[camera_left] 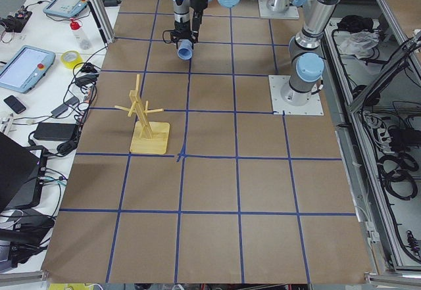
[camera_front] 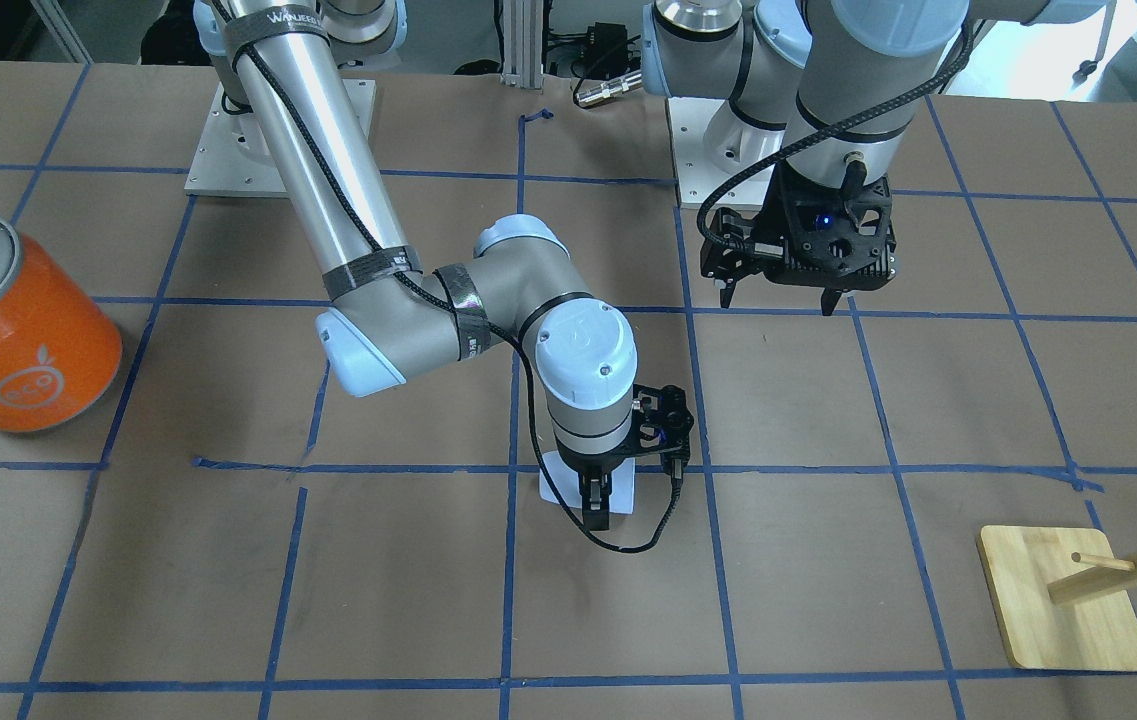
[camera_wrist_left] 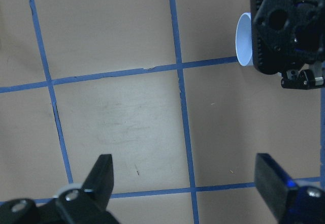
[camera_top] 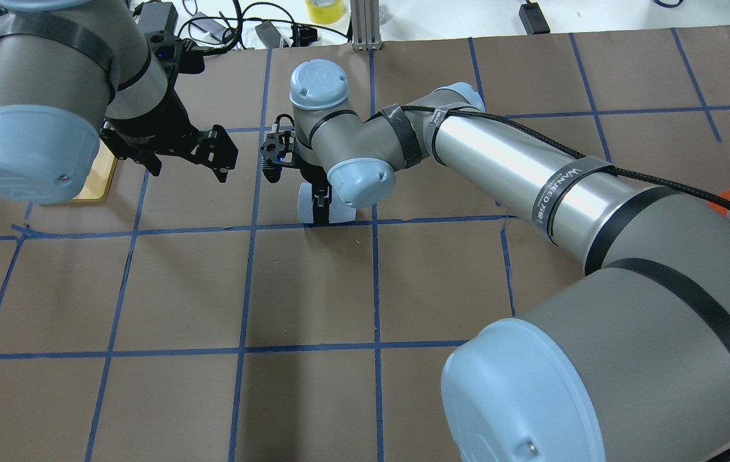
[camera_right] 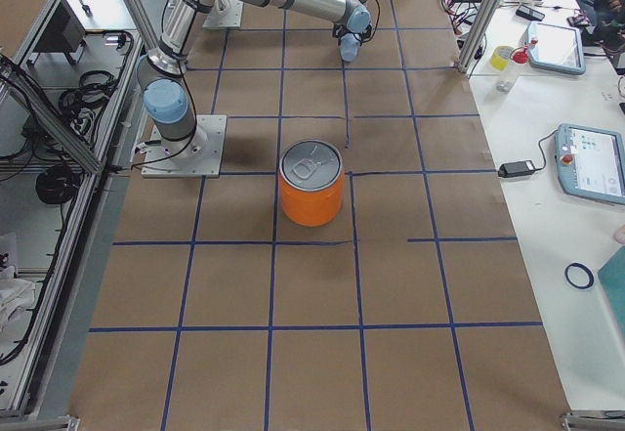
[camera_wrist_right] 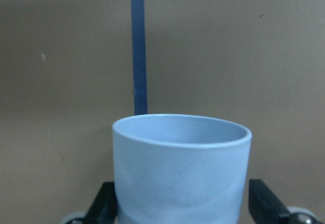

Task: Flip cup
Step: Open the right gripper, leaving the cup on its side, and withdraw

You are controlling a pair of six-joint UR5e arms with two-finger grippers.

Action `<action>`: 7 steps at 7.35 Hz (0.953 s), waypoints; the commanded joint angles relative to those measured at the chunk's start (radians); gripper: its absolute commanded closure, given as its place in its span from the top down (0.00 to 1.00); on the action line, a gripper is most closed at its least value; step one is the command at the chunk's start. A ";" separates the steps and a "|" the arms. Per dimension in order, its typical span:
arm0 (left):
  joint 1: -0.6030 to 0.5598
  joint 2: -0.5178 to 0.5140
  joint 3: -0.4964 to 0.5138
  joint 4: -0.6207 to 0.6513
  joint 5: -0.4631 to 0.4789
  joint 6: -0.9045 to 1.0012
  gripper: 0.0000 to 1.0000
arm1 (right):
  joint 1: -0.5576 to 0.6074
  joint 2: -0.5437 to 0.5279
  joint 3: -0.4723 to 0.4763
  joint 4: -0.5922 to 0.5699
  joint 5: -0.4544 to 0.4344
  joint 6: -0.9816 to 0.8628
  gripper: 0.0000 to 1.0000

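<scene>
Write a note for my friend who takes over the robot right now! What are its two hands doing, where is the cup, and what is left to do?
Right gripper: shut on the cup, one finger on each side.
Left gripper: open, empty, hovering above the table, apart from the cup.
Cup: near the table's middle, turned on its side, with its rim toward the left arm's side. I cannot tell whether it touches the table.
Done: the cup is grasped and sideways.
Left: finish the turn, set the cup down and let go.

Cup (camera_wrist_right: 182, 173) pale blue-white; can (camera_front: 28, 340) orange, silver top; table (camera_front: 828, 580) brown, blue-gridded; stand (camera_front: 1058, 610) light wood.
</scene>
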 commanded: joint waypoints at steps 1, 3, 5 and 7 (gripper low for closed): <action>-0.001 0.000 0.000 0.000 0.000 0.000 1.00 | -0.012 -0.036 -0.011 0.002 0.013 0.006 0.69; -0.001 -0.002 -0.002 0.000 0.000 0.000 1.00 | -0.051 -0.146 -0.012 0.044 0.051 0.027 0.68; -0.001 -0.002 -0.005 0.000 -0.002 0.000 1.00 | -0.127 -0.254 -0.012 0.153 0.053 0.050 0.80; -0.001 -0.002 -0.005 0.000 -0.002 0.000 1.00 | -0.192 -0.352 -0.006 0.292 0.030 0.108 0.92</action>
